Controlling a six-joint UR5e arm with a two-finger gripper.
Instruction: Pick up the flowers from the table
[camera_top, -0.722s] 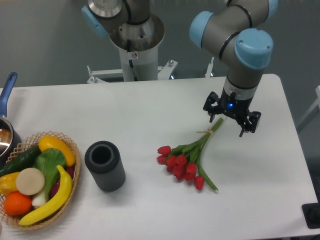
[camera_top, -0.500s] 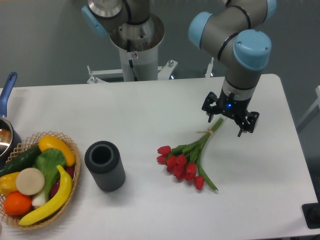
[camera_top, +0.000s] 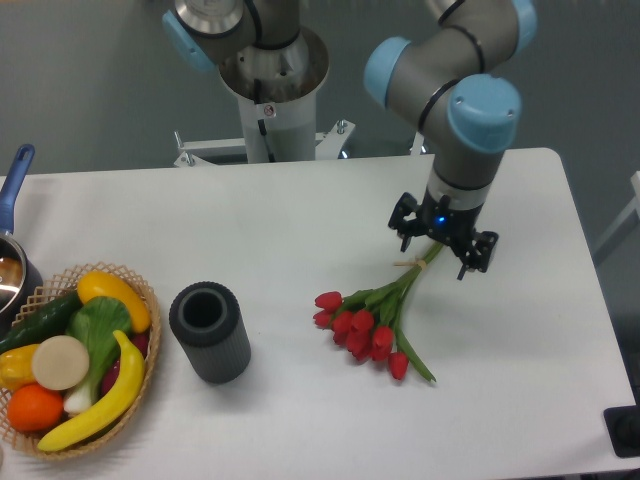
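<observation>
The flowers (camera_top: 375, 318), a bunch of red tulips with green stems and a pale band, lie on the white table (camera_top: 300, 220) right of centre, blooms toward the lower left and stem ends toward the upper right. My gripper (camera_top: 437, 246) hangs over the stem ends with its fingers spread wide apart, one on each side of the stems. It is open and holds nothing.
A dark grey cylinder vase (camera_top: 209, 331) stands upright left of the flowers. A wicker basket of vegetables (camera_top: 72, 355) sits at the front left edge. A pot with a blue handle (camera_top: 12, 250) is at the far left. The arm's base (camera_top: 270, 90) stands behind the table.
My gripper has moved left and slightly down in the picture, so it now sits over the stem ends. The flowers have not moved.
</observation>
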